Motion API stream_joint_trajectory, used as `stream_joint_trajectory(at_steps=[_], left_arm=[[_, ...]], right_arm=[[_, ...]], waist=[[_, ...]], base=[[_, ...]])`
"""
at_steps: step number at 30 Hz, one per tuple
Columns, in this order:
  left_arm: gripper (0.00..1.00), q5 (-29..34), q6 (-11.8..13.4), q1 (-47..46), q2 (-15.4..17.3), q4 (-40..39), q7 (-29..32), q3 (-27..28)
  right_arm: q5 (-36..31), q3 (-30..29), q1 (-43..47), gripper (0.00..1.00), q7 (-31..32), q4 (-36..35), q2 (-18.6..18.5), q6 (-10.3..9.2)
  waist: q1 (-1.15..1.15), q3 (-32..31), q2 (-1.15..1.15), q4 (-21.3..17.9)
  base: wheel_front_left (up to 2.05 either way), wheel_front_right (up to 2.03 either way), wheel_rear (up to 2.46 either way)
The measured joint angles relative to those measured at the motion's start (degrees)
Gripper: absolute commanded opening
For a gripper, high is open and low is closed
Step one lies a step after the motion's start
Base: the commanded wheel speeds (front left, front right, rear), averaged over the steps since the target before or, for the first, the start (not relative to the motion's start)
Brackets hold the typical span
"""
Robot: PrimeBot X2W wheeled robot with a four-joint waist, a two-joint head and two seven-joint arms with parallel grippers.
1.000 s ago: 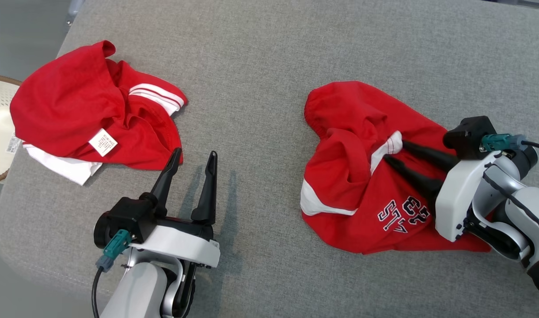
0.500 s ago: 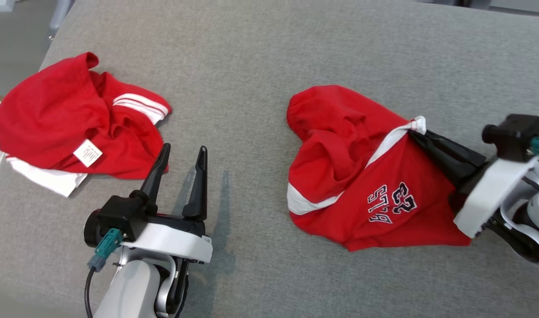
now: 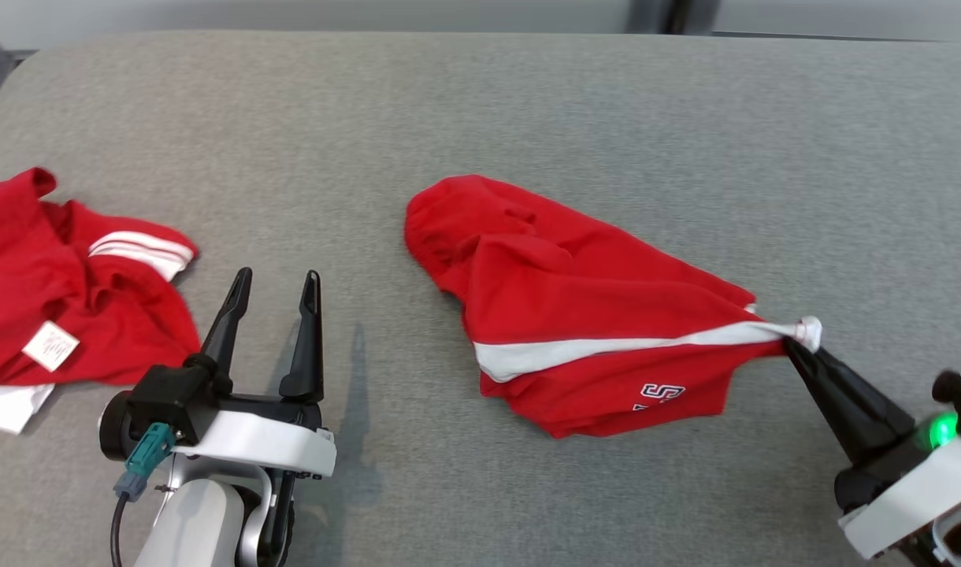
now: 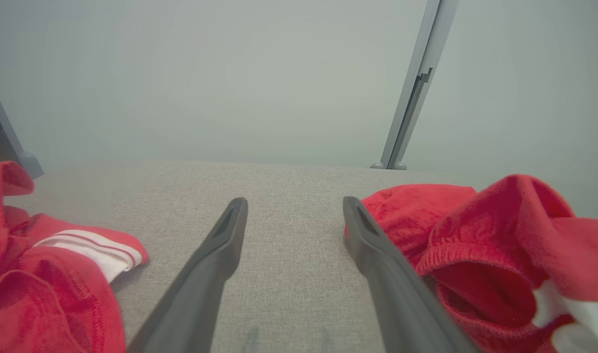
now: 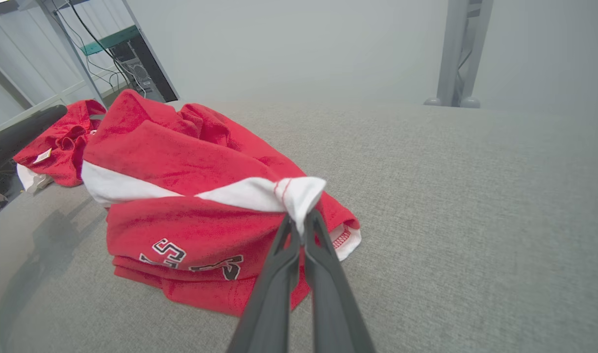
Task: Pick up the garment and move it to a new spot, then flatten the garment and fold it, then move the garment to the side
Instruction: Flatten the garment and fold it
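Observation:
The garment (image 3: 575,315) is a red piece with a white stripe and dark lettering, lying crumpled mid-table and stretched out toward the right. My right gripper (image 3: 799,339) is shut on the white tip of its stripe, at the garment's right end. In the right wrist view the two fingers pinch that white cloth (image 5: 299,193), with the red garment (image 5: 181,196) trailing behind to the left. My left gripper (image 3: 276,279) stands open over bare table, left of the garment. In the left wrist view the garment (image 4: 475,245) bunches just past the right finger.
A second red garment (image 3: 63,299) with white stripes and a white label lies at the table's left edge, also in the left wrist view (image 4: 44,274). The grey cloth-covered table (image 3: 528,102) stretches wide behind and right. A metal post (image 5: 458,54) stands beyond its far edge.
My right gripper closed on the garment's white stripe and drew back to the right, pulling the cloth out long. The head camera shifted, so everything sits further left. The left gripper stayed open.

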Motion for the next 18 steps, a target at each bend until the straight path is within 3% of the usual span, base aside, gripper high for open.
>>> stream_joint_trajectory(at_steps=[6,11,12,13,14,18], left_arm=[[1.00,0.0,0.5,0.2,0.6,-1.3,1.2,-0.1],[1.00,0.1,0.7,0.1,0.9,-2.0,2.2,-0.5],[1.00,0.1,0.8,0.1,1.0,-2.1,2.3,-0.5],[1.00,0.1,0.8,0.1,1.2,-2.2,2.4,-0.6],[1.00,0.1,0.8,0.1,1.3,-2.2,2.4,-0.6],[1.00,0.1,1.1,0.2,1.5,-2.6,2.6,-0.6]], right_arm=[[-3.6,-5.3,6.6,0.00,0.9,2.7,6.7,0.00],[-5.5,-2.5,4.7,0.00,-0.4,9.3,9.6,0.01],[-5.1,-2.0,4.3,0.29,-1.0,10.3,10.2,0.00],[-5.1,-1.4,3.8,0.85,-1.5,11.6,10.5,0.00],[-4.8,-0.8,3.6,1.00,-1.7,12.7,10.9,0.00],[-4.1,-0.7,3.6,1.00,-3.6,15.5,12.1,0.00]], waist=[[0.00,-0.2,0.00,-3.4],[0.00,0.3,0.00,-4.7],[0.00,0.4,0.00,-4.9],[0.00,0.4,0.00,-5.0],[0.00,0.3,0.00,-5.0],[0.00,-0.1,0.00,-5.3]], base=[[0.00,0.00,0.00],[0.00,0.00,0.00],[0.00,0.00,0.00],[0.00,0.00,0.00],[0.00,0.00,0.00],[0.00,0.00,0.00]])
